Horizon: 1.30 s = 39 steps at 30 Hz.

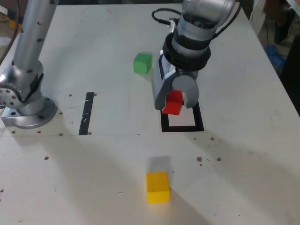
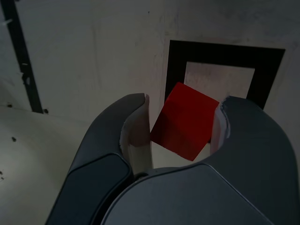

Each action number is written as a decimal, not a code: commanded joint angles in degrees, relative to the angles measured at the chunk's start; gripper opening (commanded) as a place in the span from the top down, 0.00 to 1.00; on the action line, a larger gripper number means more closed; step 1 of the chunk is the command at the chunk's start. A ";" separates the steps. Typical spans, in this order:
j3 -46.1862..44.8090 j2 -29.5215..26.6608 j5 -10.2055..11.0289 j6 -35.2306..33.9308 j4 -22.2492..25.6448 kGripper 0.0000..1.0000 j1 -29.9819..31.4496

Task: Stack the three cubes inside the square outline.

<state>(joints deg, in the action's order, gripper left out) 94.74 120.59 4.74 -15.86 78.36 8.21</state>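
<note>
Overhead, the end effector (image 1: 177, 101) pinches the red cube (image 1: 173, 103) above the speckled white table (image 1: 108, 154).

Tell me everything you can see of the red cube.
The red cube is a small, solid-coloured block with plain matte faces and sharp edges; its material cannot be told. It is held in the pincer, clamped on two opposite sides by the grey fingers, and sits turned at an angle between them. It hangs at the square outline, over the frame's edge on the exterior view's left; it does not touch the table. The green and yellow cubes lie apart from it.
</note>
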 commanded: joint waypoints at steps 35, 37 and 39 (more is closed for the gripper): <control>1.41 3.07 2.55 5.12 -1.34 0.19 -0.88; 1.51 2.89 2.68 5.18 -1.20 0.14 -0.89; 1.57 2.75 2.79 5.20 -1.00 0.11 -0.90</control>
<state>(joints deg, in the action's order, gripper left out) 95.98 123.95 7.42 -10.75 77.07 7.43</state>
